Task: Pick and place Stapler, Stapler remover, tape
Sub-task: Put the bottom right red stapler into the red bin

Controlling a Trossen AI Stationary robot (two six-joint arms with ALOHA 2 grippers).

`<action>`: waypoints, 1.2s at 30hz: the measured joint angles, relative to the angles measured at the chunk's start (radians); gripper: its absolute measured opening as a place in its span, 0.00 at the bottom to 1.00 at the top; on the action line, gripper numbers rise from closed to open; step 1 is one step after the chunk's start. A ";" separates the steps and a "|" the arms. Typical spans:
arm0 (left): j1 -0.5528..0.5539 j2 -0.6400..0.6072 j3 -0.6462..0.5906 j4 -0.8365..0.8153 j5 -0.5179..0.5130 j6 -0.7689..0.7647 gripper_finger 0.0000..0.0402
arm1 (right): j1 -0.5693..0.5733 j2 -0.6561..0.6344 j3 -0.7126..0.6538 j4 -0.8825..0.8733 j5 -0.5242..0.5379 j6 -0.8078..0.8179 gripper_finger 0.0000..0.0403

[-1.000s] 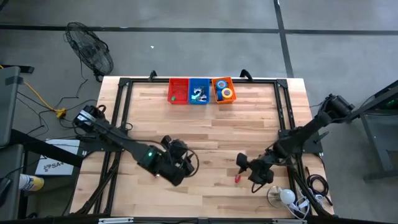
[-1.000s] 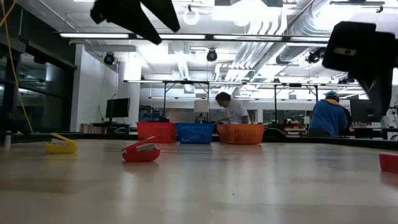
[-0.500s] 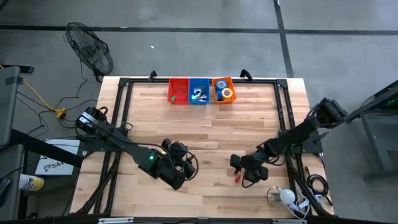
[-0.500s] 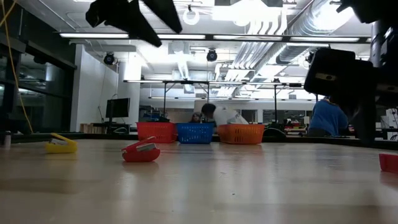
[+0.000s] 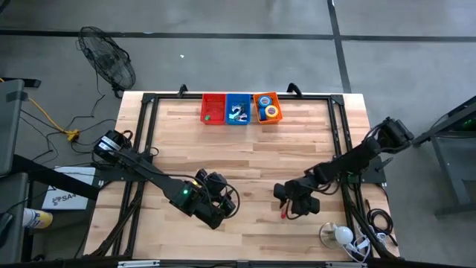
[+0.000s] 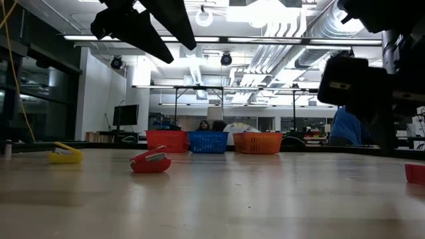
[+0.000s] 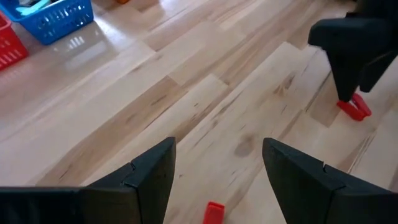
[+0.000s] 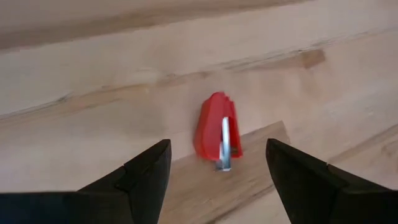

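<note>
The desk (image 5: 245,156), a pale wooden-plank top inside a black frame, carries everything. Along its far edge stand three baskets side by side: a red basket (image 5: 213,109), a blue basket (image 5: 237,109) and an orange basket (image 5: 267,108) holding rolls of tape (image 5: 271,111) in blue and yellow.

The left arm reaches in over the near-left part of the desk; the left gripper (image 7: 214,171) hangs above bare wood with its fingers spread and nothing between them. A small red piece (image 7: 214,212) lies just below it, too little shown to name.

The right arm comes in from the right edge; the right gripper (image 8: 217,163) hovers near the near edge, right of centre, fingers spread wide and empty, directly over a small red stapler with a metal tongue, lying flat on the wood.

In the low view a red stapler (image 6: 151,161) and a yellow stapler (image 6: 65,153) rest on the desk, apart from each other.

Risk, as a judgement: the stapler is low and lies at an angle to the fingers, so closing off-centre could push it aside or clip only its edge.

Beyond the desk is an open workshop with ceiling lights, benches and people seated in the background; a floor fan (image 5: 108,63) stands off the far-left corner.
</note>
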 joint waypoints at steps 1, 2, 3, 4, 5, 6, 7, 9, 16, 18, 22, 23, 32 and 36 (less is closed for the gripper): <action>0.000 0.000 0.000 0.001 0.000 0.000 0.58 | 0.000 0.006 0.000 0.001 0.000 0.000 0.63; 0.000 0.000 0.000 0.002 -0.001 0.001 0.58 | 0.000 0.016 0.000 0.006 -0.004 0.000 0.63; 0.000 0.000 0.000 0.001 -0.001 0.001 0.58 | 0.000 0.029 0.000 0.020 -0.006 0.001 0.63; 0.000 0.000 0.000 0.000 -0.001 0.001 0.58 | 0.000 0.042 0.000 0.030 -0.008 0.001 0.63; 0.000 0.000 0.000 -0.002 -0.001 0.002 0.58 | 0.000 0.056 0.000 0.038 -0.017 0.003 0.63; 0.000 0.000 0.000 -0.001 -0.001 0.003 0.58 | 0.000 0.067 0.001 0.041 -0.023 0.004 0.62; 0.000 0.000 0.000 -0.001 -0.001 0.003 0.58 | -0.001 0.076 0.002 0.044 -0.029 0.005 0.61; 0.000 0.000 0.000 -0.002 0.000 0.003 0.58 | -0.001 0.086 0.003 0.046 -0.029 0.018 0.60; 0.000 0.000 0.000 -0.006 0.003 0.003 0.58 | -0.023 0.089 0.003 -0.001 -0.044 0.077 0.49; 0.000 0.000 0.000 -0.007 0.003 0.003 0.58 | -0.029 0.089 0.003 -0.013 -0.046 0.078 0.45; 0.000 0.000 0.000 -0.011 0.003 0.003 0.58 | -0.031 0.090 0.002 -0.018 -0.048 0.078 0.39; 0.000 0.000 0.000 -0.011 0.003 0.003 0.58 | -0.031 0.090 0.002 -0.019 -0.048 0.078 0.37; 0.000 -0.001 0.000 -0.019 0.004 0.003 0.58 | -0.031 0.091 0.001 -0.019 -0.056 0.147 0.31; 0.000 -0.001 0.000 -0.020 0.004 0.003 0.58 | -0.032 0.091 0.000 -0.017 -0.065 0.186 0.30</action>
